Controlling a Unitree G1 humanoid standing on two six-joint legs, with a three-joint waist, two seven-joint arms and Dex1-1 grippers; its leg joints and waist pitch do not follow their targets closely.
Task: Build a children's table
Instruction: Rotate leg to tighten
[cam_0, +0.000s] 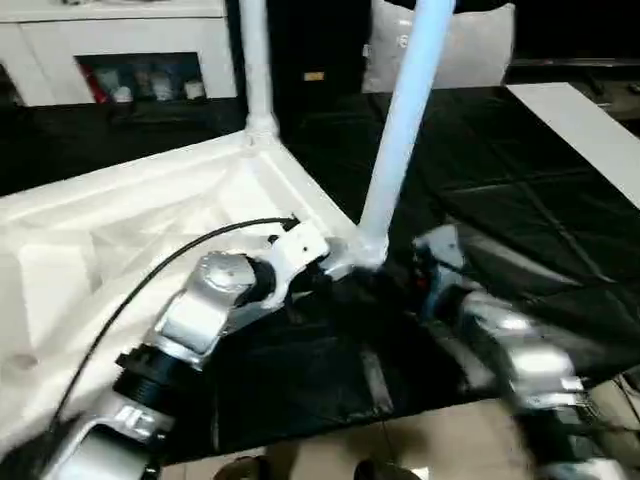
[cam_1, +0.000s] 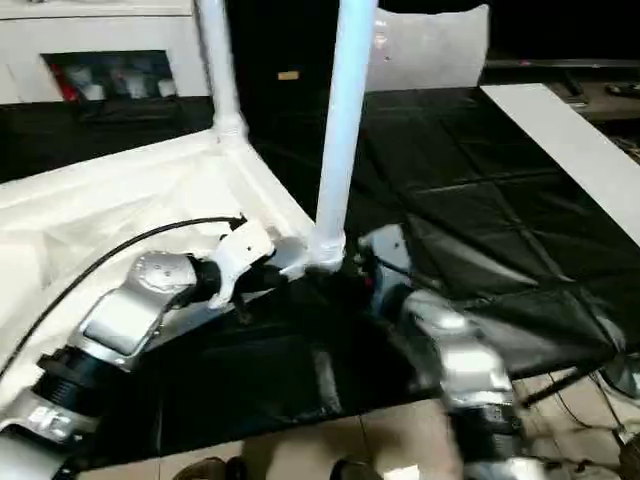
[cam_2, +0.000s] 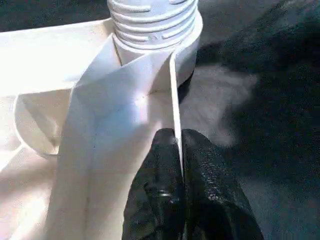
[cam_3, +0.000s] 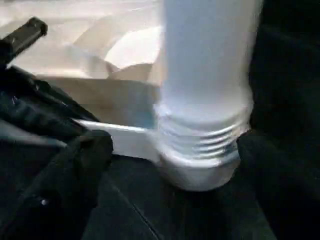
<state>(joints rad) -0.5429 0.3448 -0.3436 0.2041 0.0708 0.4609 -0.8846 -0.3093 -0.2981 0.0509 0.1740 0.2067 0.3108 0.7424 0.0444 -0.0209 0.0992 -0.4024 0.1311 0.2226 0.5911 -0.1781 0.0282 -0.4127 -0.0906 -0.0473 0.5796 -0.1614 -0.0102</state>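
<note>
The table (cam_0: 150, 210) lies upside down on the black surface (cam_0: 500, 200), two legs standing up. The left end effector (cam_2: 180, 150) pinches its thin rim. The right end effector (cam_3: 170, 170) gapes wide around the nearer leg (cam_0: 400, 130), at its threaded base.

The children's table (cam_0: 150, 210) lies upside down, left, with the board (cam_0: 585, 125) far right.

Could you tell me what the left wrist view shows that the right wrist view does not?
The left wrist view shows the left gripper with its jaws shut on the table top's thin side wall. The right wrist view shows the right gripper with jaws apart either side of the near leg. Both show that leg's threaded base in its corner socket.
</note>
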